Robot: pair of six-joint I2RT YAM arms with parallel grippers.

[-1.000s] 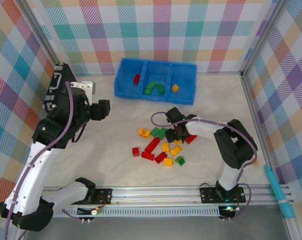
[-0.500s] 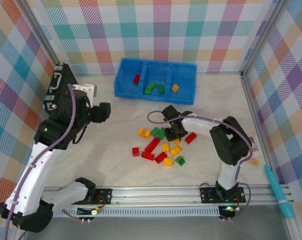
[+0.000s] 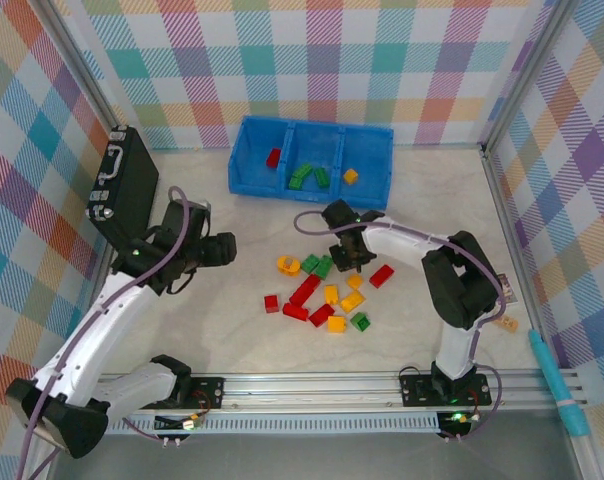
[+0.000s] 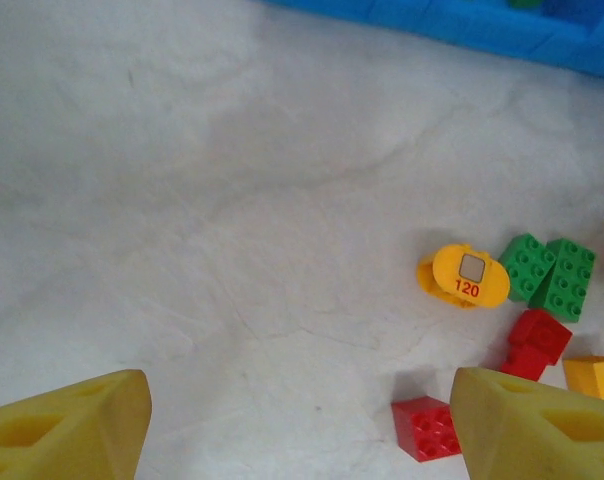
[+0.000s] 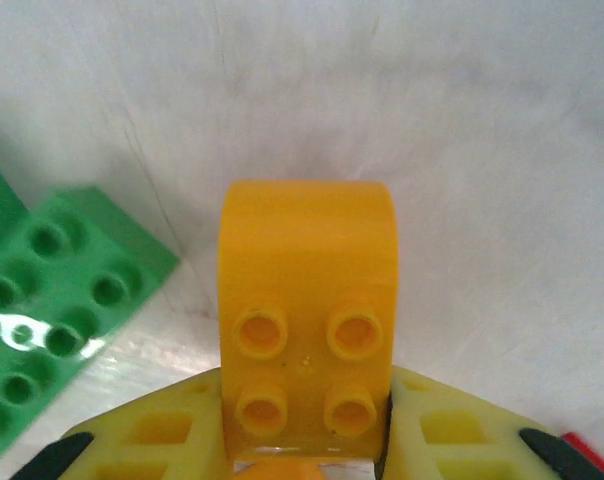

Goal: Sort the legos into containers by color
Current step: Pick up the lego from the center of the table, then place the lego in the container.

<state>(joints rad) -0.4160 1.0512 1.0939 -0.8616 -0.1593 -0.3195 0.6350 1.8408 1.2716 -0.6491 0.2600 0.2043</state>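
Observation:
In the right wrist view, my right gripper (image 5: pixel 307 440) is shut on a yellow-orange lego (image 5: pixel 307 290), studs facing the camera, just above the table. Seen from above, this gripper (image 3: pixel 350 250) is at the back edge of the loose pile of legos (image 3: pixel 327 292). My left gripper (image 3: pixel 230 248) hangs open left of the pile; its yellow fingers (image 4: pixel 67 430) have nothing between them, and a small red brick (image 4: pixel 427 428) lies by the right finger. The blue bin (image 3: pixel 312 190) holds a red brick (image 3: pixel 273 157) on the left, green bricks (image 3: pixel 307 176) in the middle and a yellow one (image 3: pixel 350 176) on the right.
A round yellow piece marked 120 (image 4: pixel 467 275) and green bricks (image 4: pixel 547 272) lie at the pile's back-left side. A black case (image 3: pixel 122 185) leans at the left wall. A tan tile (image 3: pixel 507 323) and a teal tube (image 3: pixel 557 385) lie at the right. A metal rail (image 3: pixel 312 385) runs along the front.
My right gripper has closed on the yellow-orange lego and shifted slightly toward the bin. My left arm has lowered and swung right toward the pile, staying open.

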